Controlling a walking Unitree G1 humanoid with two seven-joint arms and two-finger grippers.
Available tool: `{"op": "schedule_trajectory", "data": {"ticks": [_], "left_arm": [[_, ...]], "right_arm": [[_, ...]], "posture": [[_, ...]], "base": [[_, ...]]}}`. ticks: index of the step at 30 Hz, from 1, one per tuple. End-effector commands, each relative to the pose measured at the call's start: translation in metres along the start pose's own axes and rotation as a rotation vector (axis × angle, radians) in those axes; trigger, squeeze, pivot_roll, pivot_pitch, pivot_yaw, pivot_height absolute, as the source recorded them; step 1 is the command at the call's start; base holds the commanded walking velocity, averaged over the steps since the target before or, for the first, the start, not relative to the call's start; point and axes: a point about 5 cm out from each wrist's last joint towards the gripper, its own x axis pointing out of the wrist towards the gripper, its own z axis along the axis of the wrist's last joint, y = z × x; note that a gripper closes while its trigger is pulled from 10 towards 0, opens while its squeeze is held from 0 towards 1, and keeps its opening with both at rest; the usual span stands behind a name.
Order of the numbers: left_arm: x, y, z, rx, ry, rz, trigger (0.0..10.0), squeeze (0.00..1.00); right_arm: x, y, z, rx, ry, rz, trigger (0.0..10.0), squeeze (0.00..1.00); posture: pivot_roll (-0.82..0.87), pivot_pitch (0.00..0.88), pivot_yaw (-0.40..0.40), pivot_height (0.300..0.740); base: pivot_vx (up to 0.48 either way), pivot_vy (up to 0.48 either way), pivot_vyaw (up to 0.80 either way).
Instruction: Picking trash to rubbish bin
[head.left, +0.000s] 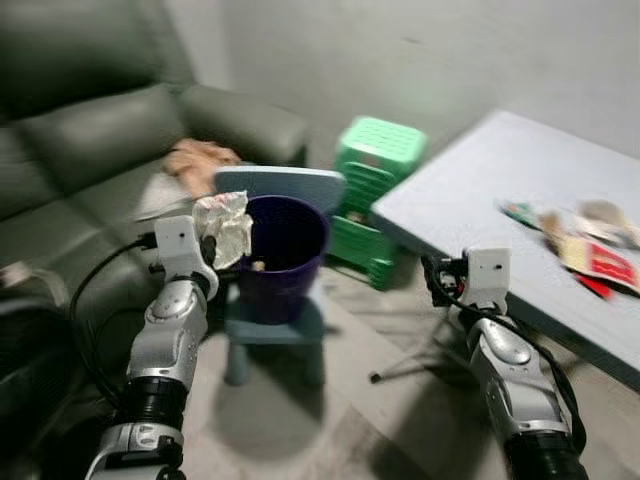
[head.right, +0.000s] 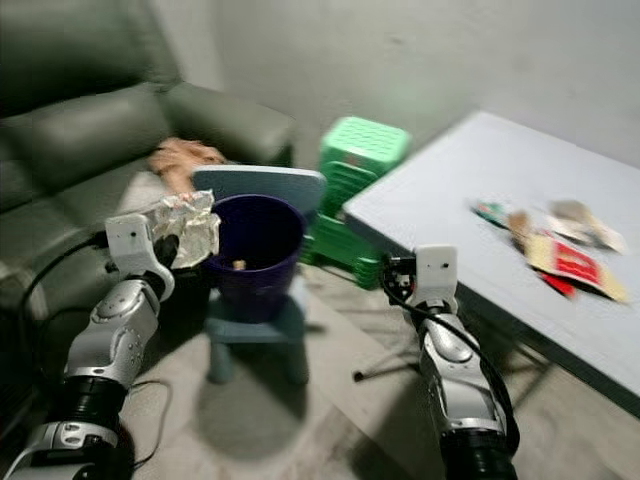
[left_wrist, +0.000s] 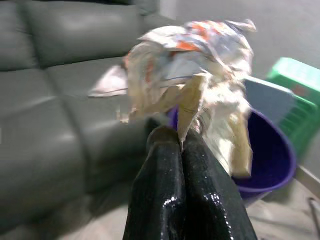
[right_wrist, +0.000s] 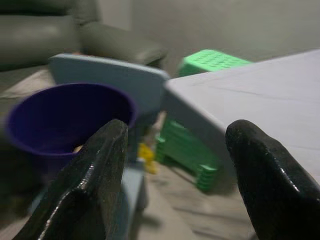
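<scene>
We can read no text, label, brand, number or sign anywhere. The crumpled wrapper (left_wrist: 195, 80) carries orange and blue print, but it is too blurred and creased for us to make out a single letter. The red packet (head.left: 610, 265) among the trash on the table (head.left: 470, 190) shows pale marks that we cannot resolve into words. The bin (head.left: 285, 250), the green stools (head.left: 375, 180) and the blue chair (head.left: 280, 185) look plain to us, with nothing written on them.
</scene>
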Motion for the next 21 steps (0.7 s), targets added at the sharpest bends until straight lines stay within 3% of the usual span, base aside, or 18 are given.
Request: {"op": "schedule_trajectory", "data": {"ticks": [1,3,5,17,21], "left_arm": [[0.0,-0.007,-0.001,-0.005,0.011,-0.023,10.0,0.0],[0.0,-0.007,-0.001,-0.005,0.014,-0.028,10.0,0.0],[0.0,-0.007,-0.001,-0.007,0.016,-0.028,10.0,0.0],[-0.002,-0.009,0.007,-0.019,-0.021,-0.065,10.0,0.0],[-0.002,-0.008,0.009,-0.035,-0.028,-0.069,10.0,0.0]], "right_arm": [[0.0,-0.003,0.001,0.001,-0.001,-0.007,10.0,0.0],[0.0,-0.003,0.004,-0.012,-0.019,0.006,10.0,0.0],[-0.001,-0.002,0.006,0.053,-0.043,0.01,10.0,0.0],[-0.001,-0.003,0.015,0.048,-0.09,0.019,10.0,0.0],[-0.001,-0.002,0.015,0.054,-0.091,0.024,10.0,0.0]], "posture": [[-0.03,0.0,-0.064,0.74],[-0.03,0.0,-0.064,0.74],[-0.03,0.0,-0.065,0.74],[-0.03,0.0,-0.067,0.74],[-0.03,0.002,-0.068,0.74]], "base": [[0.0,0.0,0.8],[0.0,0.0,0.8],[0.0,0.0,0.0],[0.0,0.0,0.0],[0.415,0.0,0.0]]}}
